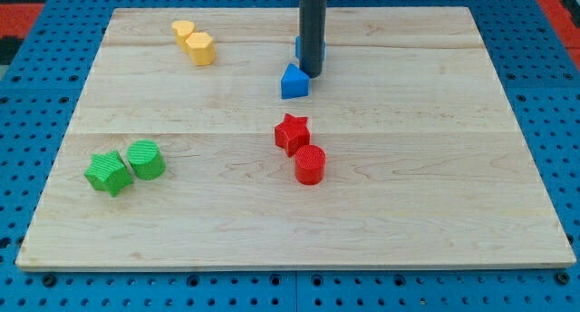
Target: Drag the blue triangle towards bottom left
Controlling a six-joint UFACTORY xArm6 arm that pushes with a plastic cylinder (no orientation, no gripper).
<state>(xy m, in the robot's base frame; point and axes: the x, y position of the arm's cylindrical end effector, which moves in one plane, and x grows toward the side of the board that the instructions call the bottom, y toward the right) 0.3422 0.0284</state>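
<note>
The blue triangle (294,82) lies on the wooden board (435,167) a little above the middle. My rod comes down from the view's top, and my tip (311,73) rests just to the upper right of the blue triangle, close to it or touching it. A second blue block (299,47) sits behind the rod and is mostly hidden by it.
A red star (292,133) and a red cylinder (310,164) sit below the blue triangle. A green star (108,172) and a green cylinder (146,159) sit at the lower left. Two yellow blocks (194,42) sit at the upper left.
</note>
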